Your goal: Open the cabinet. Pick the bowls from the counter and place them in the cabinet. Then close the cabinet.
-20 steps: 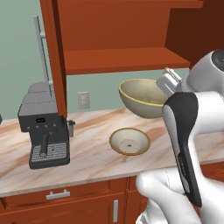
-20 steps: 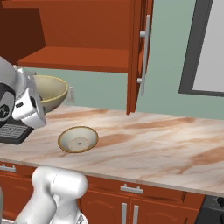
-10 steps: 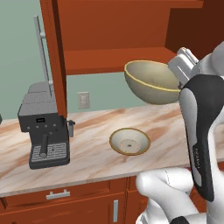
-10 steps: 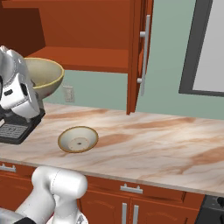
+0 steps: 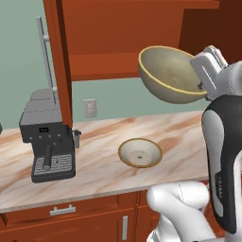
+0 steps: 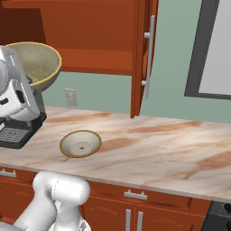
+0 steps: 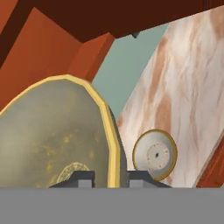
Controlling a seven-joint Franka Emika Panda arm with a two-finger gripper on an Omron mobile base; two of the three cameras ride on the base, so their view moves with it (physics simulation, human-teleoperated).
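Your gripper [image 5: 204, 84] is clamped on the rim of the deep bowl [image 5: 168, 75], holding it tilted in the air in front of the open cabinet [image 5: 108, 42], level with its lower shelf. The shallow bowl [image 5: 140, 153] sits on the counter [image 5: 99, 156] below, near the coffee machine [image 5: 47, 137]. Both cabinet doors stand open.

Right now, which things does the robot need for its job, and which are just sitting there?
Needed:
- big bowl, pinched in the fingers
- small bowl on the counter
- cabinet, doors open

Just sitting there:
- coffee machine
- wall socket
- drawers below
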